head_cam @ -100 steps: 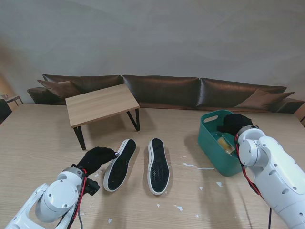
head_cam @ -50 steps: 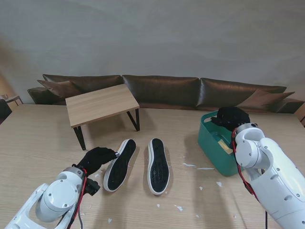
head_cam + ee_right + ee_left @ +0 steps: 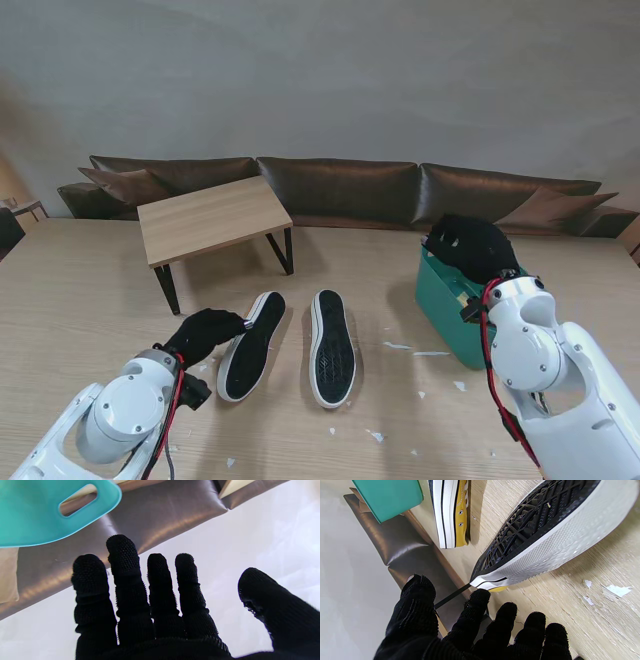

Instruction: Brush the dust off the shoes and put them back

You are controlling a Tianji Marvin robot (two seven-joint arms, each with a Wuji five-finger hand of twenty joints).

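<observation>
So the wooden table [image 3: 60,300] has a green plastic bin [image 3: 440,295] near its right edge, and both sneakers sit around the middle, soles up. The left sneaker [image 3: 250,345] tilts with its toe lifted, the right sneaker [image 3: 332,347] lies flat just beside it. The left hand [image 3: 203,333] is right at the left sneaker's toe, fingers loose and grasping nothing. The right hand [image 3: 470,245] hovers over the bin, fingers spread, empty. Paper scraps [image 3: 400,346] are scattered around.

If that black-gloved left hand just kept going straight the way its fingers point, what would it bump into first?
Most likely the near shoe: the left hand has its fingertips just short of that shoe's white end. Depth is hard to judge, so contact may already be very close.
</observation>
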